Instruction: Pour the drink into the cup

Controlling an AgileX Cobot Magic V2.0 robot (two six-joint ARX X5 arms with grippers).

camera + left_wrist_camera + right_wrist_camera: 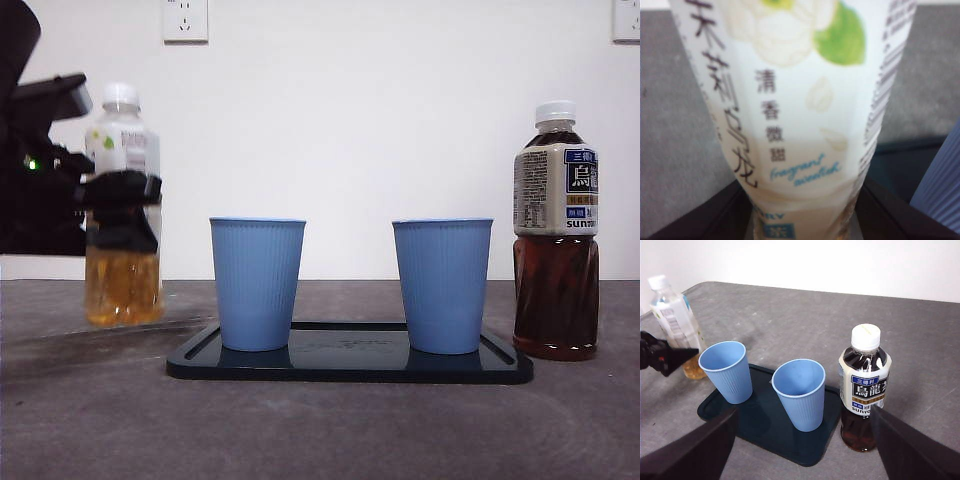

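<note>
A clear bottle of pale yellow tea (122, 285) with a white cap is held just above the table at the far left, upright. My left gripper (120, 200) is shut on its middle. In the left wrist view the white label (800, 100) fills the picture, with both black jaws pressed against the bottle's sides. Two blue ribbed paper cups (257, 285) (442, 285) stand upright and empty on a dark tray (350, 368). My right gripper (804, 415) hangs open high above the tray's near side, holding nothing.
A bottle of dark oolong tea (556, 230), capped, stands just right of the tray. The grey table ends at a white wall with two sockets. The left cup's edge (940, 185) lies close beside the held bottle.
</note>
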